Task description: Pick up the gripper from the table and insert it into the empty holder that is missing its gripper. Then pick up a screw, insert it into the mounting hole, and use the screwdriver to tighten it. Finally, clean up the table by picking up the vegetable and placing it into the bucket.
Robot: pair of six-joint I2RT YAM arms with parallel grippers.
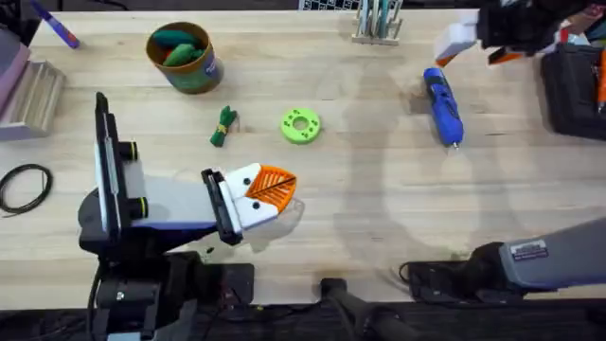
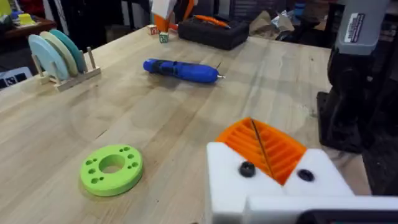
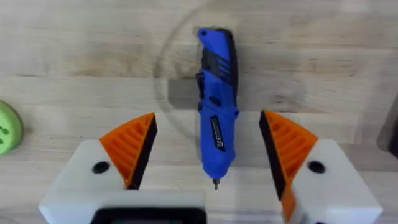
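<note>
Pale wood counter (image 1: 379,189). Right pincer (image 3: 211,163) hangs spread wide, fingers straddling the blue screwdriver (image 3: 216,102) far right, apparently lined up to grab it for tightening. Left pincer (image 1: 268,192) clenched, empty, parked near left. Vegetable (image 1: 223,126) lies loose beside the bucket (image 1: 182,57).

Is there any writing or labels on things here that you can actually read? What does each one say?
None can be read.
Screwdriver: a small label with white print on its blue body, too small to read.
Bucket: a blue-and-white label on its side, blurred.
Right arm: a white sticker with dark print, seen also in the left wrist view, too small to read.
</note>
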